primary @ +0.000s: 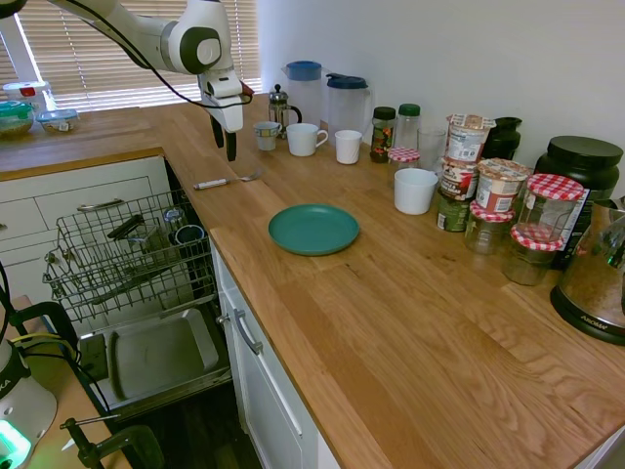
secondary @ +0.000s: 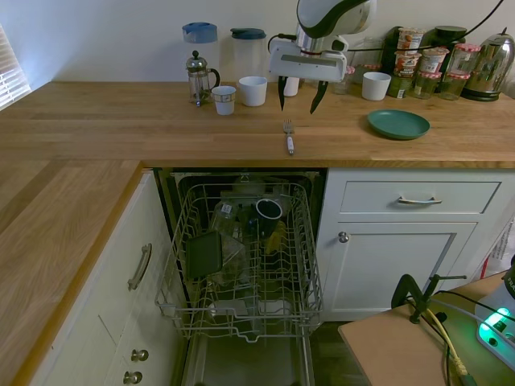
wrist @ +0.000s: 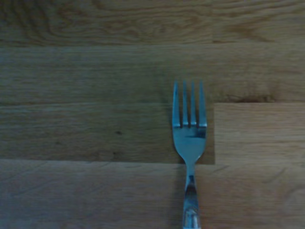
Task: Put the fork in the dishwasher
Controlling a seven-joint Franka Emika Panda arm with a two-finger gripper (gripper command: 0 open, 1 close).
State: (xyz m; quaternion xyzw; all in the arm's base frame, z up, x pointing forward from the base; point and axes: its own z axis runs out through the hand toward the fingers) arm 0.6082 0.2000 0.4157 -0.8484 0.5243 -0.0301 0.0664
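The fork [primary: 226, 180] [secondary: 288, 137] lies flat on the wooden counter near its front edge, just above the open dishwasher. In the wrist view the fork [wrist: 189, 143] shows close up with its tines spread on the wood. My gripper [secondary: 298, 95] [primary: 224, 144] hangs open above the counter, a little behind the fork's tines, with nothing between its fingers. The dishwasher's wire rack [secondary: 249, 257] [primary: 127, 256] is pulled out below the counter and holds several dishes; its steel-lined door [primary: 161, 354] is dropped down.
A French press [secondary: 199, 78], two jugs and several cups [secondary: 253, 90] stand behind the fork. A teal plate [secondary: 397, 124] [primary: 313, 229] lies to one side, with jars [primary: 488, 195] and a kettle [primary: 598, 283] beyond it. White drawers [secondary: 418, 197] flank the dishwasher.
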